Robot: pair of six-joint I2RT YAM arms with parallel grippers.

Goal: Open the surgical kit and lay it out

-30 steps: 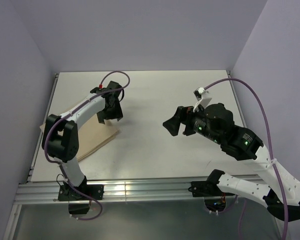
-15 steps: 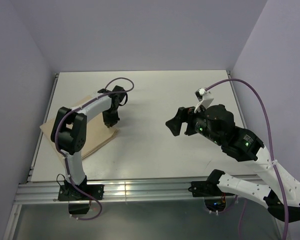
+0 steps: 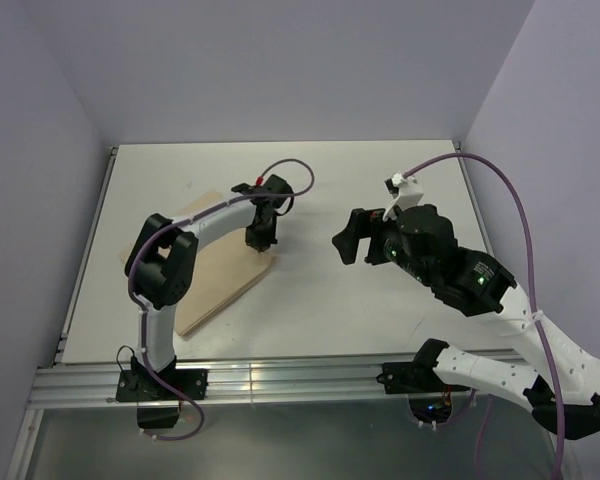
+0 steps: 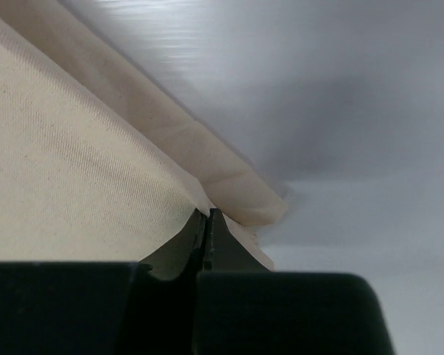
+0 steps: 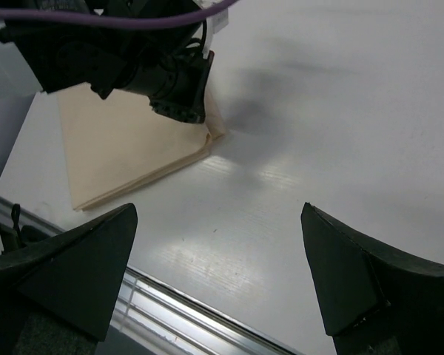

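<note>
From the top view, I see the tan wrap [image 3: 223, 285] lying folded on the left half of the table [image 3: 340, 180], one corner reaching toward the middle. My left arm stretches over it and hides its far edge. The left gripper [image 3: 258, 241] points down at that inner corner. The right gripper [image 3: 344, 243] hangs above bare table, well apart from the wrap, with its purple cable [image 3: 500, 190] looping behind.

On the left wrist view, the left gripper [image 4: 207, 220] is clenched, its tips pinching the tan wrap [image 4: 74, 163] at its folded corner edge, with the table [image 4: 340, 89] just beyond.

On the right wrist view, the right gripper [image 5: 219, 211] is spread wide with nothing between its fingers [image 5: 81, 259]. Ahead, the left gripper [image 5: 181, 103] covers the corner of the tan wrap [image 5: 126, 144]. The table's front rail [image 5: 177, 296] runs below.
</note>
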